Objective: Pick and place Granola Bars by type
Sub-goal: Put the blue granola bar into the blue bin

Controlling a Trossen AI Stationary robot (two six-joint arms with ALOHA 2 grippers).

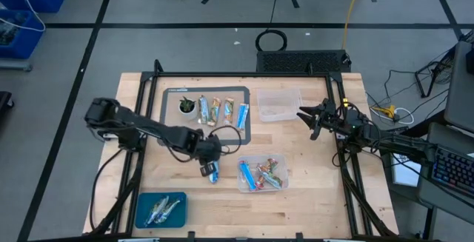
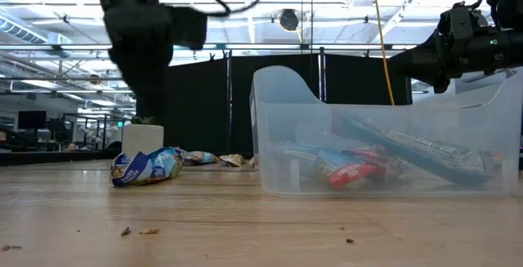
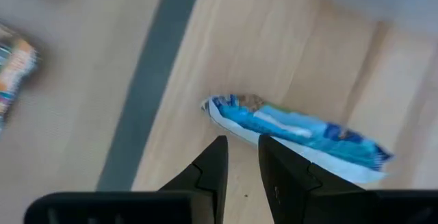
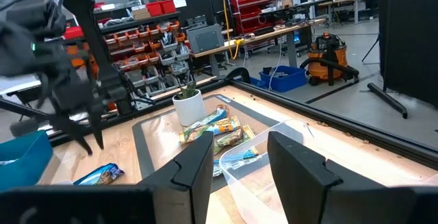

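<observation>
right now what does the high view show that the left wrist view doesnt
Only the high view: the blue tray holding silvery bars, the clear bin of mixed bars, an empty clear bin, the potted plant on the grey mat, and the right gripper raised beside the empty bin. Only the left wrist view: the gap between the left gripper's fingers, empty just above the wrapper. Both: the blue-white bar lying on the wooden table.

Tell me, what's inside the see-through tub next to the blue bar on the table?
The clear tub holds a pile of granola bars in red, orange, green and blue wrappers. They overlap, so any bars underneath the pile are hidden and cannot be counted.
</observation>
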